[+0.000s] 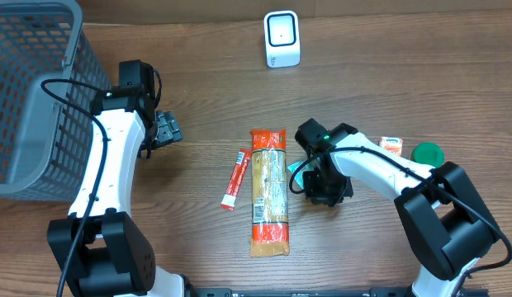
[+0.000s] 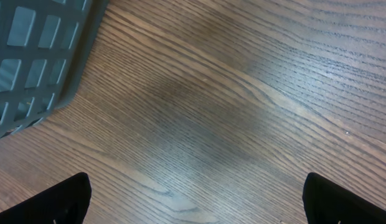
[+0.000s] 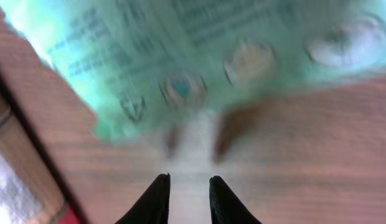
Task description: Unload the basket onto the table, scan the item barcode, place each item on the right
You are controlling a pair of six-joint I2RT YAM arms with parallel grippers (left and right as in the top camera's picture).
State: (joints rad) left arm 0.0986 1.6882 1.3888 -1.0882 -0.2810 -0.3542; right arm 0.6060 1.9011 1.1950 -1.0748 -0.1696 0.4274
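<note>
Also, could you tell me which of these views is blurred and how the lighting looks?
Right wrist view: heavily smeared, the printed package unreadable under a green cast, only the tips of the right gripper fairly crisp. Left wrist view: sharp wood grain on the table, a soft dark shadow across the middle. Overhead view: sharp, evenly lit, no strong glare.

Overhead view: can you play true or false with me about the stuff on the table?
1. The long clear pasta packet with orange ends lies inside the grey plastic mesh basket. False: it lies on the wooden table, outside the basket.
2. The thin red sachet lies right beside the pasta packet. True.
3. The left end effector holds the red sachet. False: it is wide open and empty, near the basket.
4. The white box-shaped scanner stands apart from the pasta packet. True.
</note>
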